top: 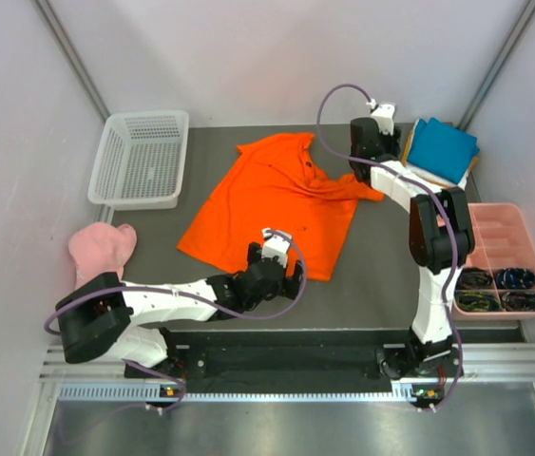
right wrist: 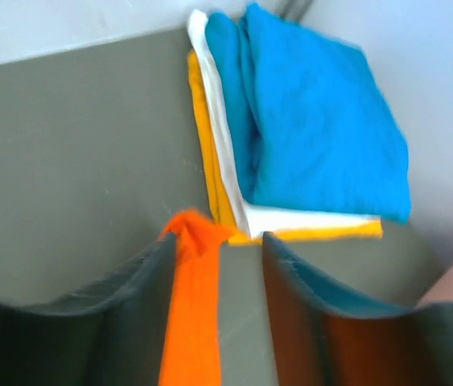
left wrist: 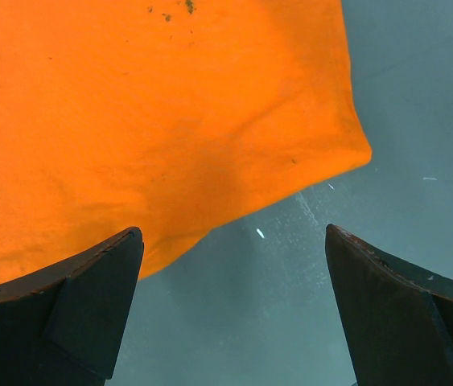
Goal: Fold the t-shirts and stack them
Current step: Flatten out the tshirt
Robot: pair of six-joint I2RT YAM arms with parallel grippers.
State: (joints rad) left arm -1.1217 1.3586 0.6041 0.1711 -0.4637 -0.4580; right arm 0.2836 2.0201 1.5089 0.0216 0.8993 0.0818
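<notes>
Orange t-shirt (right wrist: 190, 322) below right jaws

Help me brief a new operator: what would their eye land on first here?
The orange shirt, spread out in the middle, with the open left gripper over its near corner. Next comes the folded stack at the far right, blue on white on yellow. There the right gripper has a strip of the orange cloth below its parted jaws.

No text, label, brand, number or sign can be read in any view; the orange t-shirt (top: 277, 195) shows only tiny dark specks.
</notes>
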